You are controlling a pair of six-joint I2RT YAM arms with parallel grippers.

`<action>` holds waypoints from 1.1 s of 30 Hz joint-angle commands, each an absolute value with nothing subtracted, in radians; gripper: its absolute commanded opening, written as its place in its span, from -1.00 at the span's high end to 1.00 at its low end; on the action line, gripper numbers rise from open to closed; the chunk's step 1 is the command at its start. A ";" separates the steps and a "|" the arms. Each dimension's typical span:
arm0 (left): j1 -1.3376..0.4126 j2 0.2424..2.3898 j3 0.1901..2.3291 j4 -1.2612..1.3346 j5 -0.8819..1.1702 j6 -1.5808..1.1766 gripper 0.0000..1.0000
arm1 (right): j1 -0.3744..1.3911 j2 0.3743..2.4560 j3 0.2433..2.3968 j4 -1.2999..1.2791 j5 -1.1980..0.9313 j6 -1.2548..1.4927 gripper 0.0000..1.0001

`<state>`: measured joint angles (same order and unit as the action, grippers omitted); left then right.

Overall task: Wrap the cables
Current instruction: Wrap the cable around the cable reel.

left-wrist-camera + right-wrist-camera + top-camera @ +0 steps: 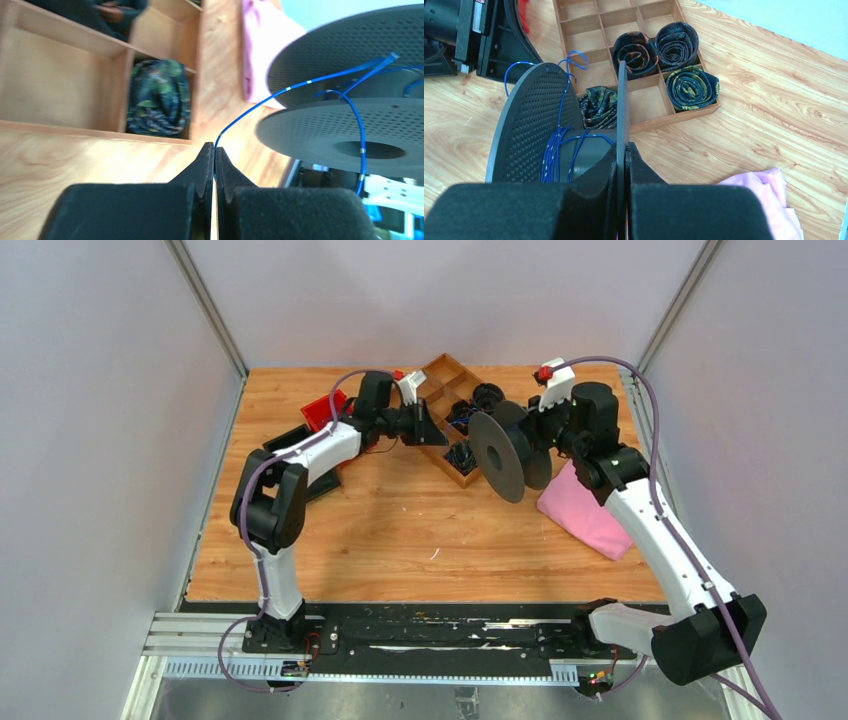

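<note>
The cable is a thin blue wire with small white bands, too small to read, and it's strung through the air. 1 end is pinched at the tips of the left gripper, and the rest arcs up and away to the spool. From the right wrist, several blue turns sit on the hub between 2 perforated dark grey flanges, and a loose stretch runs over the rim of the left flange.

The left gripper's jaws are pressed together on the cable, just beside the wooden tray. The right gripper is clamped onto the rim of 1 flange, holding the spool on edge toward the far right corner of the desk. Whether the spool touches the wood, I cannot tell.

The tray lies slantwise at the middle of the far edge, with 4 rolls of dark patterned fabric inside, 1 to a compartment. A pink cloth lies by the right edge under the right arm. A red object sits toward the far left corner.
</note>
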<state>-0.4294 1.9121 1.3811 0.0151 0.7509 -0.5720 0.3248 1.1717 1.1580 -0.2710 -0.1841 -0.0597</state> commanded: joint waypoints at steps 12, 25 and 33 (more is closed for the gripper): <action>-0.370 1.895 1.532 -0.322 0.479 -0.135 0.99 | 0.304 1.176 1.357 -0.356 -0.088 0.002 0.99; -0.423 1.821 1.458 -0.400 0.365 0.031 0.99 | 0.301 1.239 1.506 -0.428 -0.026 0.079 0.99; -0.497 1.785 1.402 -0.390 0.275 0.119 0.99 | 0.294 1.271 1.576 -0.456 0.004 0.141 0.99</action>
